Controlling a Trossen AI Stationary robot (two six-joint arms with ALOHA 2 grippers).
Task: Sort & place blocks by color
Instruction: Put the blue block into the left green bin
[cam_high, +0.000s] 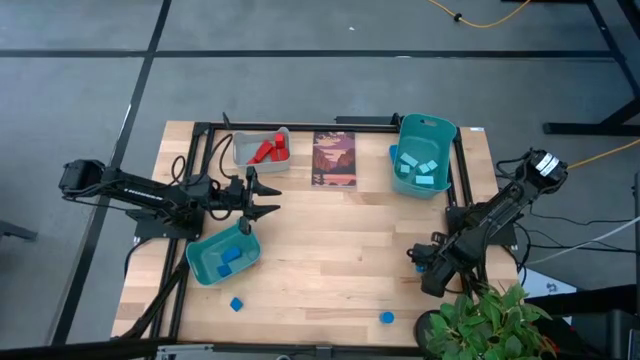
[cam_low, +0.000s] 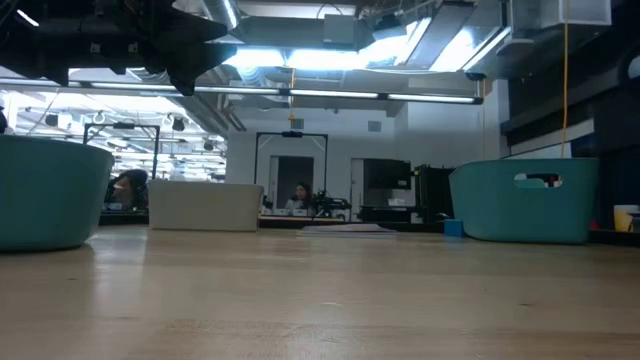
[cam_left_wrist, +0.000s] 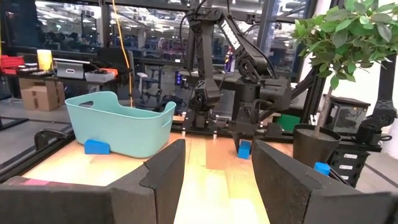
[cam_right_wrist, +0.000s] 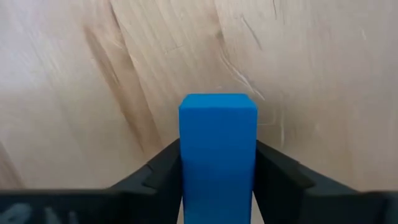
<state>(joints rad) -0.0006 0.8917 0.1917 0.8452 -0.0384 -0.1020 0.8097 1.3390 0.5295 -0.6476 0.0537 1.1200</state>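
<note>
Worktop (cam_high: 330, 250): one. Bins: three, two teal (cam_high: 424, 155) (cam_high: 205, 262) and one grey (cam_high: 250, 152), along the far and left edges. Grippers: two. Left gripper (cam_high: 268, 197), fingers parted and empty, above the left teal bin. Right gripper (cam_high: 413, 256), near the right edge, clamps one blue block (cam_right_wrist: 217, 149), long axis running out between the fingers. Loose blue blocks: three, two (cam_high: 236, 303) (cam_high: 386, 317) near the front edge and one beside the right teal bin.

We see red blocks (cam_high: 268, 150) piled in the grey bin at the far side, light cyan blocks (cam_high: 418, 170) in the far right teal bin, and dark blue blocks (cam_high: 231, 255) in the near left teal bin. Two blue cubes (cam_high: 236, 303) lie loose near the front edge. One blue block (cam_right_wrist: 217, 149) sits upright between dark fingers.
</note>
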